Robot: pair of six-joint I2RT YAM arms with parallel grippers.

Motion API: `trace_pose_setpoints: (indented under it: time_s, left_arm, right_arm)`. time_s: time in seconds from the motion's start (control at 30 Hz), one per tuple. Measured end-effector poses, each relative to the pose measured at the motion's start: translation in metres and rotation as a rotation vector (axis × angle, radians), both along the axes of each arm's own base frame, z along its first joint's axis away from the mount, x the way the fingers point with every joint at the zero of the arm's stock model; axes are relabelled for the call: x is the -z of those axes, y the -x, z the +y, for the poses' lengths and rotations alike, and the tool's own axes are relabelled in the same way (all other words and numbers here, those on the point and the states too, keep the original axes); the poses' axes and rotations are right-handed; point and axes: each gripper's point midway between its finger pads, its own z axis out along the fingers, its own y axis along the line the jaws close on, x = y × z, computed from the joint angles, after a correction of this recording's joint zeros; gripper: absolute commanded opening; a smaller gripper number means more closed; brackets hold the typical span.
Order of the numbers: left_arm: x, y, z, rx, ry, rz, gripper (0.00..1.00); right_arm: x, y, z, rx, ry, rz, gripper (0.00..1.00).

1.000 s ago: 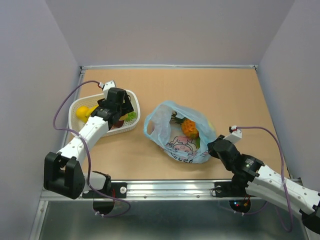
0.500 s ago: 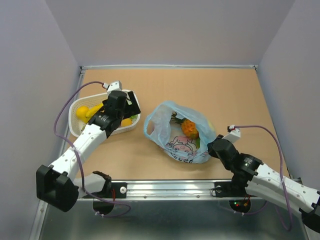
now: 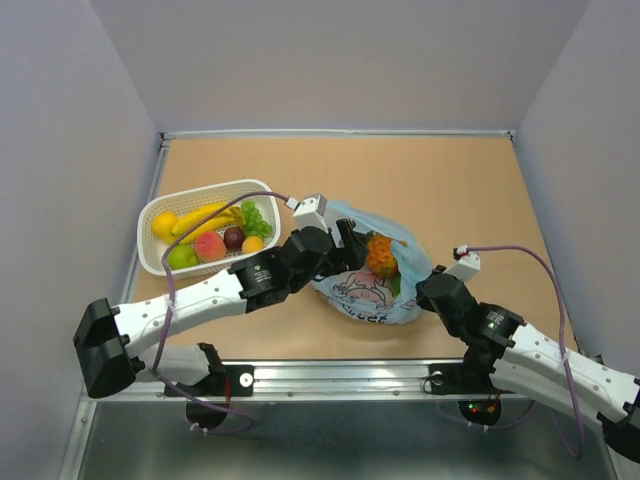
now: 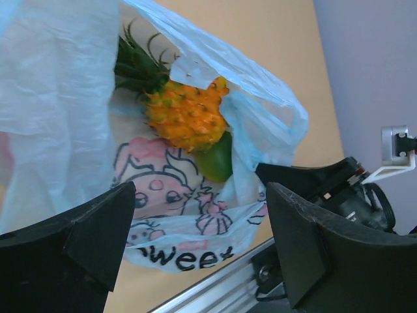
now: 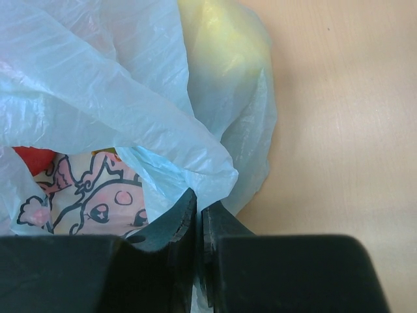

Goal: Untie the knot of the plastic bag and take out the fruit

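Hovering over pineapple with left gripper spread wide; pinching plastic bag at near right edge with right gripper, 2 fingers seemingly clamped on film.

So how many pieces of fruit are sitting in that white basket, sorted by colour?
In the white basket:
Yellow: 2 (lemon, banana bunch)
Green: 2 (grapes, round green fruit)
Pink: 1 (peach)
Dark purple: 1 (plum)
Orange: 1 (orange)
Total: 7
Whatever is inside the plastic bag is not counted.
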Motion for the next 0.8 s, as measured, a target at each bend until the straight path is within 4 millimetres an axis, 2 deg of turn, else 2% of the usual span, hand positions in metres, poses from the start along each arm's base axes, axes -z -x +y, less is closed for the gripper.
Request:
trace_pose_setpoints:
  time_s: [0.1, 0.27, 0.5, 0.8]
  left_arm:
    - [0.010, -0.007, -0.021, -0.050, 0.067, 0.043, 0.92]
    - [0.031, -0.032, -0.037, -0.172, 0.139, 0.085, 0.92]
    - [0.072, -0.074, -0.030, -0.374, 0.214, 0.143, 0.93]
    - [0.132, -0.108, -0.027, -0.496, 0.187, 0.196, 0.93]
  right_arm:
    - [-0.001, 0.000, 0.000, -0.001, 0.000, -0.001, 0.11]
    - [-0.006, -0.001, 0.001, -0.002, -0.013, -0.014, 0.11]
    - [-0.011, -0.001, 0.002, -0.008, -0.034, -0.026, 0.11]
    - [-0.013, 0.003, 0.008, -0.039, -0.061, -0.021, 0.11]
